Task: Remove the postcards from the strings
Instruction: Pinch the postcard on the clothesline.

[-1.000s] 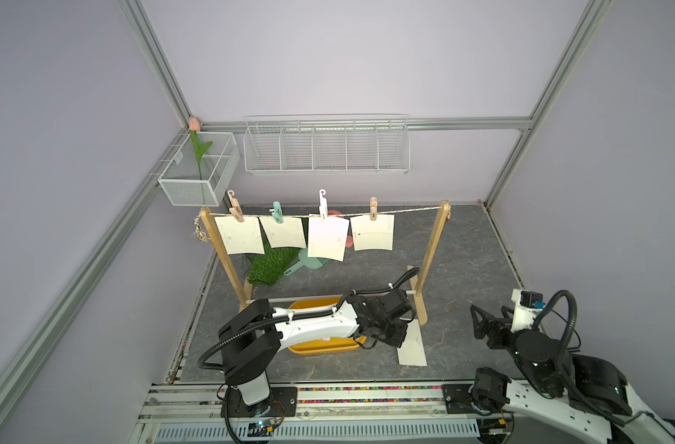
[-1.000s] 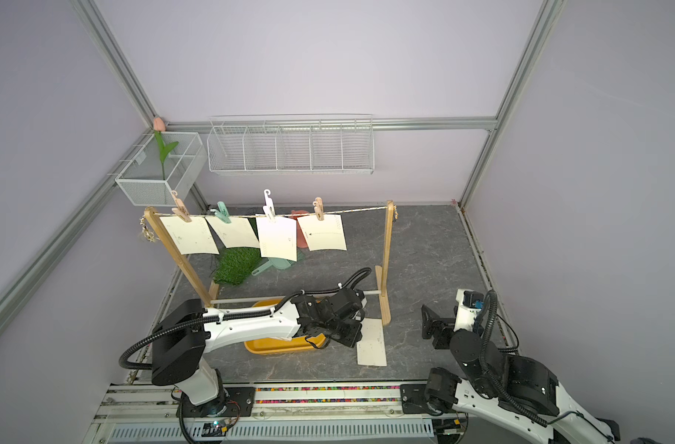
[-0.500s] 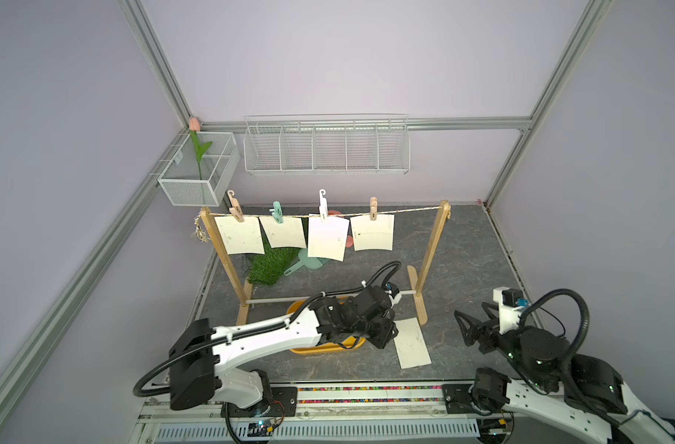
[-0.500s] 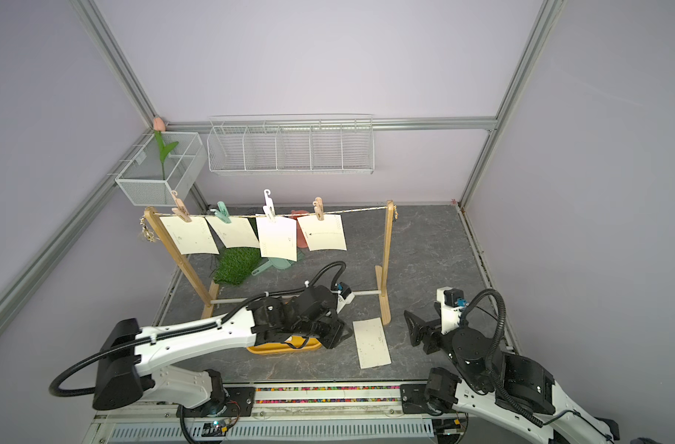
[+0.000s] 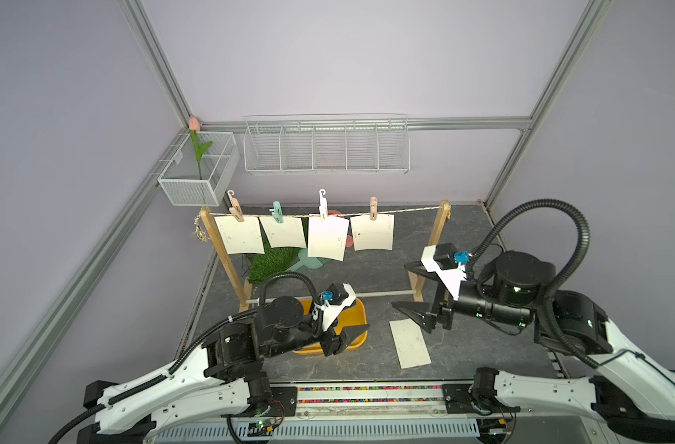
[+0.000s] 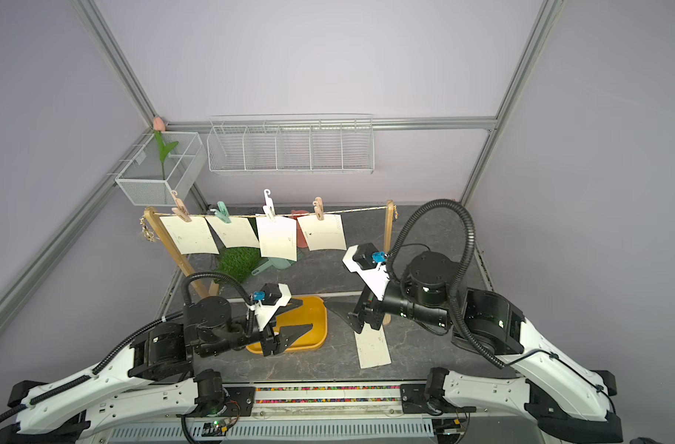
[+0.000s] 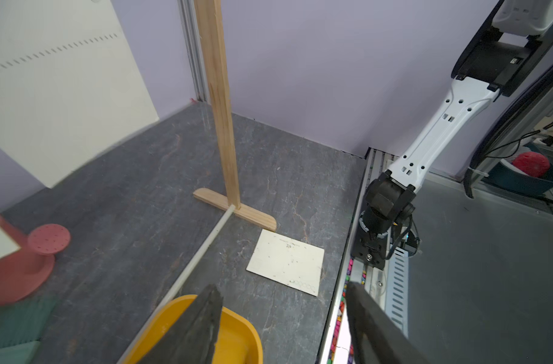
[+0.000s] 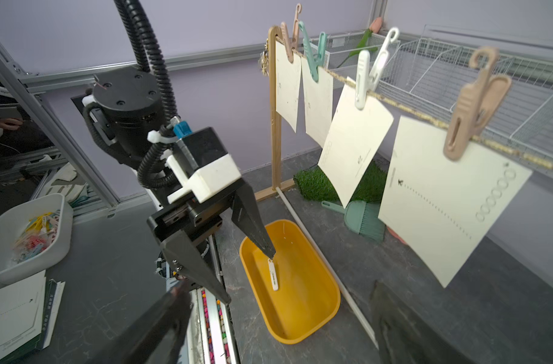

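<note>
I've got bare twisted beige twine (image 5: 413,210) between the rightmost cream hanging card (image 5: 372,232) and the right-hand light wooden post (image 5: 436,230). That post's foot, the white floor rod (image 5: 386,294) and the yellow plastic tub (image 8: 303,302) crowd the dark stone floor (image 5: 366,273).

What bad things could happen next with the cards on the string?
The open right tool is close to the rack's wooden post and might bump it. Tugging the nearest hanging postcard while its beige clothespin grips could tear it. The postcard on the table lies below that tool and could get crumpled.
</note>
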